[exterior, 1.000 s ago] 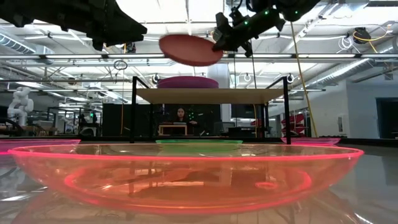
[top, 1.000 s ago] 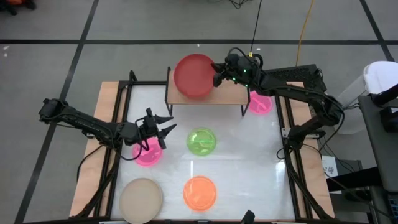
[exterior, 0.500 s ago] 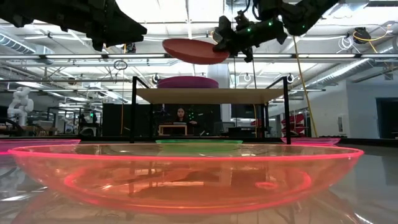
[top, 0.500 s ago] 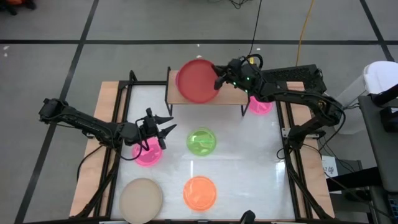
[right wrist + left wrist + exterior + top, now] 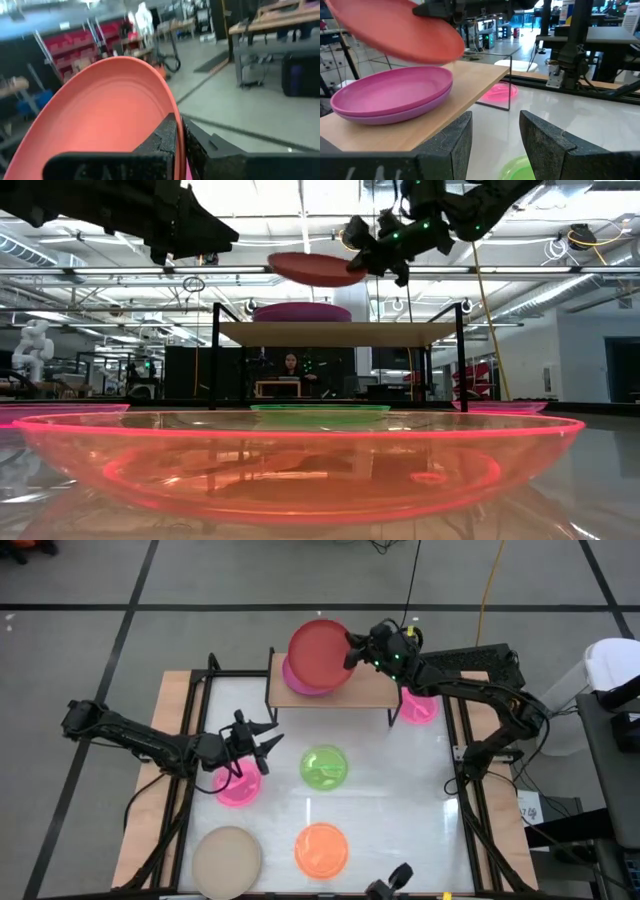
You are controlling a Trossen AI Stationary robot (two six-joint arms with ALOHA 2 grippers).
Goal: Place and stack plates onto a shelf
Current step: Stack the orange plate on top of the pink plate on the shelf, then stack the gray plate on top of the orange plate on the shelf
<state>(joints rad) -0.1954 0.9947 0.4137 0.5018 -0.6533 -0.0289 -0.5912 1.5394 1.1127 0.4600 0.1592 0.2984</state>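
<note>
Stacking is the step in hand; the right gripper (image 5: pixel 352 648), in the upper middle of the high view, is clamped on the rim of the red plate (image 5: pixel 319 656) and holds it in the air over the shelf (image 5: pixel 360 692); the low view shows the plate clear of the board, tilted a little, above the magenta plate (image 5: pixel 301 311) that sits on a purple plate (image 5: pixel 385 116) at the shelf's left end; seen from above, the red plate covers most of that stack but sits slightly up and to the right of it.

To do this well, in my judgement, the plate should be centred over the pair below, levelled, and lowered until it nests before the fingers let go; releasing it high or tilted risks it sliding off the stack or off the shelf's far edge; the fingers should then withdraw to the right, away from the rim, so as not to drag the pile.

The left gripper (image 5: pixel 262 741) waits at mid-left with its fingers spread and empty, above a pink plate (image 5: pixel 237 786); on the tabletop lie the green plate (image 5: pixel 324 767), orange plate (image 5: pixel 321 848), beige plate (image 5: pixel 227 859), and a second pink one (image 5: pixel 420 708) right of the shelf.
</note>
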